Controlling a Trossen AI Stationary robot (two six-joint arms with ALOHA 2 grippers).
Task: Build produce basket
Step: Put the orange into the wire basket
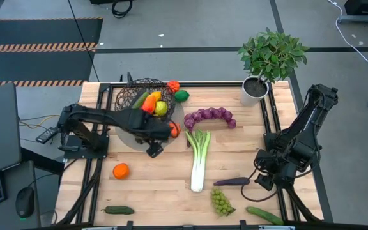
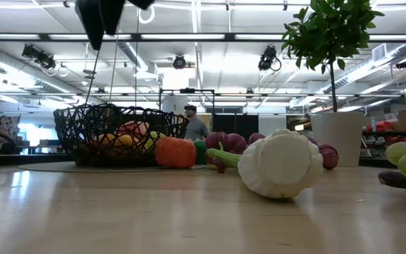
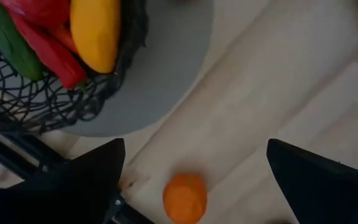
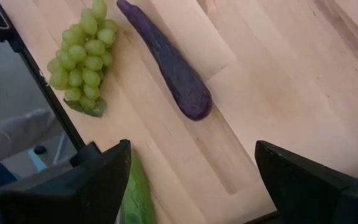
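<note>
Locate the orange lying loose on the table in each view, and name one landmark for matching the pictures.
High view: the orange lies on bare wood toward the table's left, below the left arm.
Low view: not in it.
Left wrist view: at the bottom edge, between the open left gripper's dark fingers.
Right wrist view: not in it.
Shared landmark: the wire basket, also at and.

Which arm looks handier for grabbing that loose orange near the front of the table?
Probably the left. Its open claw hangs by the basket, on the same side as the orange, which shows in its wrist view. The right claw hangs at the far side, over the aubergine and green grapes.
</note>
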